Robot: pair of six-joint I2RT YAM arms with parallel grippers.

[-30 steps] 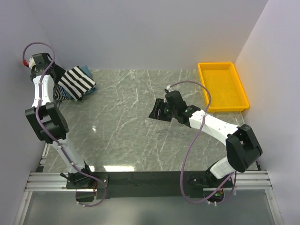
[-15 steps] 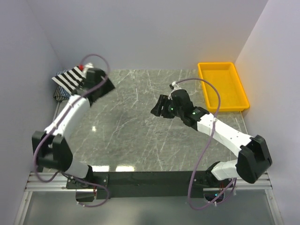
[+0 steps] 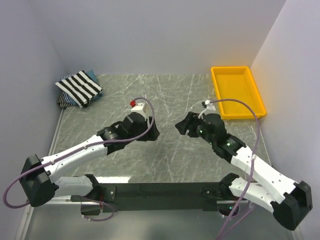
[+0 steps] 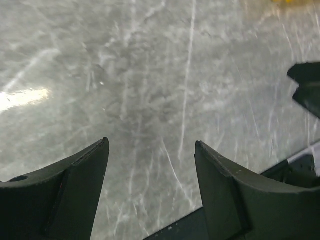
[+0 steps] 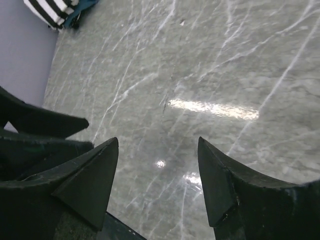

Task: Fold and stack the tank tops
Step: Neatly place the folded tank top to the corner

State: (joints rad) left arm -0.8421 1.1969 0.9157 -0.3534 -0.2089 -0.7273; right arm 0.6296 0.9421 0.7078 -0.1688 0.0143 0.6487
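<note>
Tank tops point(image 3: 80, 88) lie stacked, far from spread left gripper point(image 4: 151, 142) and spread right gripper point(image 5: 158, 140).

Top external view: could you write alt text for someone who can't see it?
Two white-and-black robot arms reach over a grey marbled table, the open, empty left gripper and right gripper facing each other mid-table. A folded stack of tank tops, broad black-and-white stripes on top, lies in the far left corner; a yellow plastic tray sits far right.
</note>
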